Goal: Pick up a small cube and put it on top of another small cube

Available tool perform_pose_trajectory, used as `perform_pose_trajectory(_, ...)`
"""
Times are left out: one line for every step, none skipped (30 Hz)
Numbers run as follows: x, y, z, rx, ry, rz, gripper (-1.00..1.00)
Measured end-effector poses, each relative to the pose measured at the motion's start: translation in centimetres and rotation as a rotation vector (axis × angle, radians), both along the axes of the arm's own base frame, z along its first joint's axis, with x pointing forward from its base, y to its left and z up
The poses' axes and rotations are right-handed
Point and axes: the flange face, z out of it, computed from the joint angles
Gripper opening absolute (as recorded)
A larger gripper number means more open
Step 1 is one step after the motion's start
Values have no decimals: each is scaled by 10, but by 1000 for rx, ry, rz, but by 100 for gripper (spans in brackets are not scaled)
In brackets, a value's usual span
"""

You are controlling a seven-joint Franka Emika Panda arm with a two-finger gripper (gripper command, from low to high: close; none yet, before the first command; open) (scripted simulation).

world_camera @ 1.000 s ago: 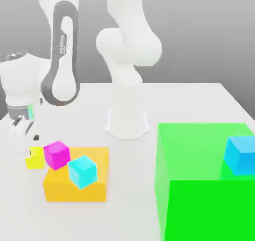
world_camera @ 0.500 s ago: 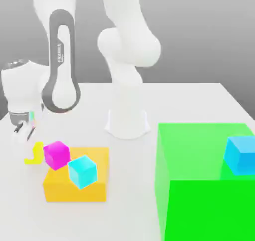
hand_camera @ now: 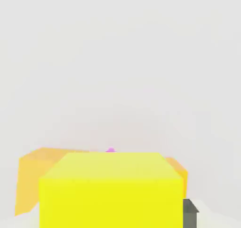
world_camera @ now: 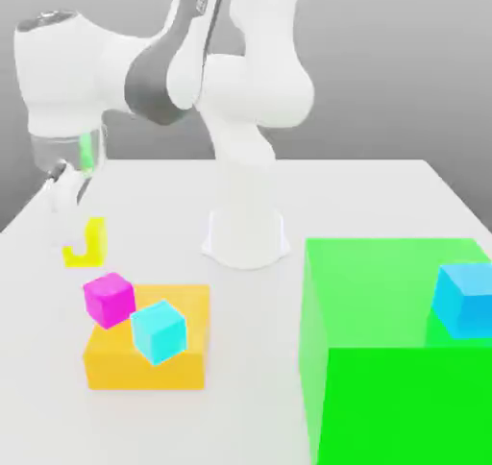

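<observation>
My gripper (world_camera: 71,229) is shut on the small bright-yellow cube (world_camera: 88,244) and holds it in the air, above and to the exterior view's left of the magenta cube (world_camera: 108,298). One white finger covers part of the yellow cube. In the hand view the yellow cube (hand_camera: 110,189) sits large and close, with a dark fingertip (hand_camera: 189,212) beside it and a sliver of the magenta cube (hand_camera: 110,150) behind it. The magenta cube rests at the corner of the flat orange-yellow block (world_camera: 144,357).
A cyan cube (world_camera: 159,330) lies on the orange-yellow block. A big green block (world_camera: 384,357) with a blue cube (world_camera: 466,300) on it fills the exterior view's right. The arm's white base (world_camera: 246,232) stands behind them on the white table (world_camera: 365,194).
The gripper has risen off the table with the yellow cube, moving up and slightly toward the exterior view's right. The arm's upper links have swung over. The other blocks stayed put.
</observation>
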Motion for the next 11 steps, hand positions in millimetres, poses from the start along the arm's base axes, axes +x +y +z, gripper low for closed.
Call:
perform_pose_trajectory(1, 1, -8, 0, 0, 1, -100)
perform_pose_trajectory(2, 2, -18, 0, 0, 1, -100)
perform_pose_trajectory(2, 3, -29, 0, 0, 2, -100)
perform_pose_trajectory(2, 3, -40, 0, 0, 2, -100)
perform_pose_trajectory(1, 4, -48, 0, 0, 2, 100)
perform_pose_trajectory(1, 4, -48, 0, 0, 2, 100)
perform_pose_trajectory(1, 4, -48, 0, 0, 2, 100)
perform_pose_trajectory(1, 4, -48, 0, 0, 2, 100)
perform_pose_trajectory(1, 4, -48, 0, 0, 2, 100)
perform_pose_trajectory(1, 4, -48, 0, 0, 2, 100)
perform_pose_trajectory(1, 4, -52, 0, 1, 2, 100)
